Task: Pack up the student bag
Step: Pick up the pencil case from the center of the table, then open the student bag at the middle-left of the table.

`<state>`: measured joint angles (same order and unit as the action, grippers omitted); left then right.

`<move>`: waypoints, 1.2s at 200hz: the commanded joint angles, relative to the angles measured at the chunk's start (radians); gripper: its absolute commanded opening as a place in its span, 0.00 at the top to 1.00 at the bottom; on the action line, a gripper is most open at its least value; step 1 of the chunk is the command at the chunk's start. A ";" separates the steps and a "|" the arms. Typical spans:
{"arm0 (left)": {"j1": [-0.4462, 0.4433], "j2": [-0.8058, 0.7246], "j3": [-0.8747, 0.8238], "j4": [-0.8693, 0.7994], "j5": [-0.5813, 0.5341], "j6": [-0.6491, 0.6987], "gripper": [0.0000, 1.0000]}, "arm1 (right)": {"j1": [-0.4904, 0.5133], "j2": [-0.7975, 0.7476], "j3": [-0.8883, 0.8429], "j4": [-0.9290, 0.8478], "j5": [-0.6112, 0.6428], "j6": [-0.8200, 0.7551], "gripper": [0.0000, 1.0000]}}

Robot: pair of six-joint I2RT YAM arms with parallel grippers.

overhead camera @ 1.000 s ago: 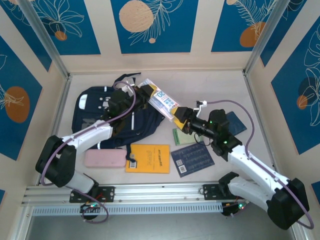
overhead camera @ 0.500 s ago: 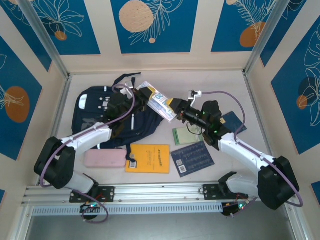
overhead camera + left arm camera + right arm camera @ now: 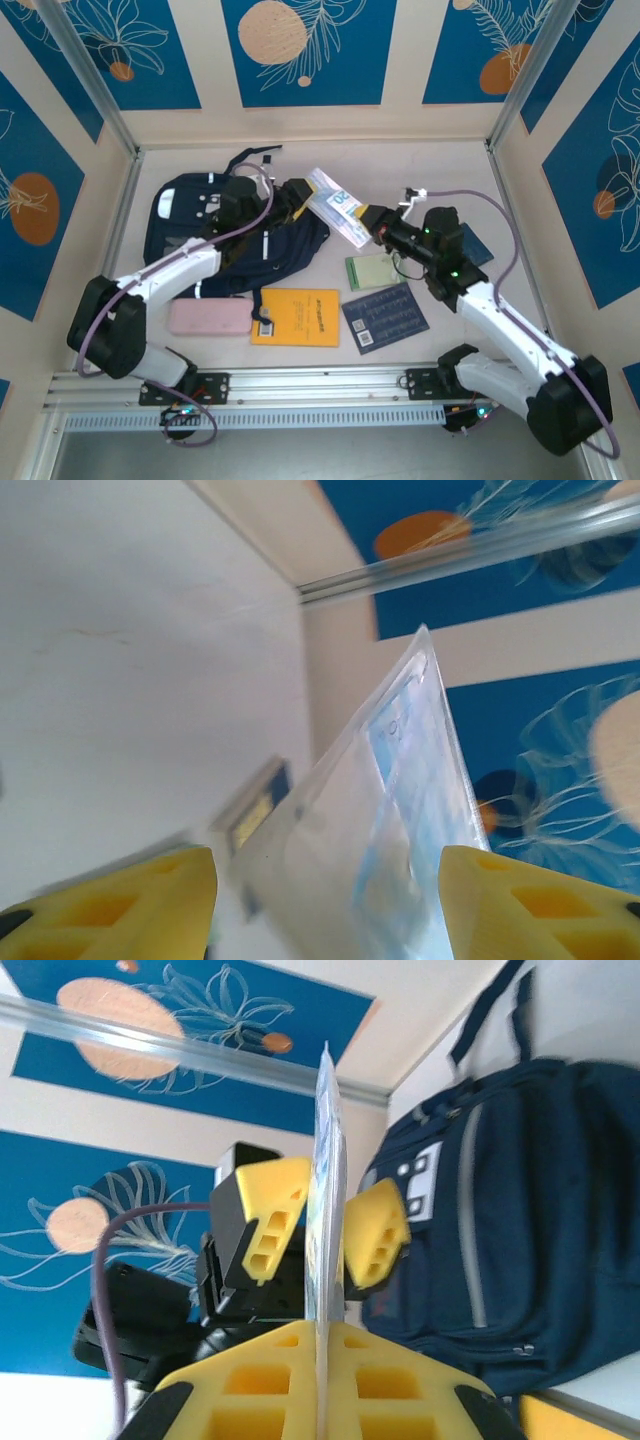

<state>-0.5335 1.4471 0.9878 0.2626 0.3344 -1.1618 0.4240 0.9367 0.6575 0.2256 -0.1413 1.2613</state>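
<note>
The student bag, dark navy with white patches, lies at the left of the table and also rises behind the grippers in the right wrist view. A clear plastic packet with blue-printed contents hangs in the air to its right. My right gripper is shut on the packet's near edge; its yellow jaws press flat on it. My left gripper is open, and its fingers stand apart on either side of the packet without pinching it.
A pink pencil case, an orange notebook and a dark blue booklet lie along the near side. A small green book sits under the right arm, and a dark blue item lies further right. Walls close in behind and on both sides.
My right gripper has shut on the packet and my left gripper has opened and let it go. The packet and right gripper have shifted slightly right.
</note>
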 commanded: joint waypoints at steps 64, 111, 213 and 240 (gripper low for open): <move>0.033 0.153 0.439 -1.079 -0.612 0.536 0.02 | -0.231 -0.201 -0.191 -0.201 -0.123 -0.062 1.00; 0.035 0.379 0.558 -1.146 -0.629 0.581 0.00 | -0.280 -0.222 -0.218 -0.220 -0.174 -0.064 1.00; 0.034 0.599 0.695 -1.145 -0.521 0.577 0.03 | -0.323 -0.234 -0.283 -0.179 -0.211 -0.040 1.00; 0.030 0.610 0.692 -1.128 -0.506 0.579 0.07 | -0.330 -0.233 -0.286 -0.179 -0.217 -0.041 1.00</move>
<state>-0.5041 2.0346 1.6588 -0.8303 -0.1963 -0.5919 0.1036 0.7094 0.3790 0.0143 -0.3256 1.2148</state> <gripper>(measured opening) 0.948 0.086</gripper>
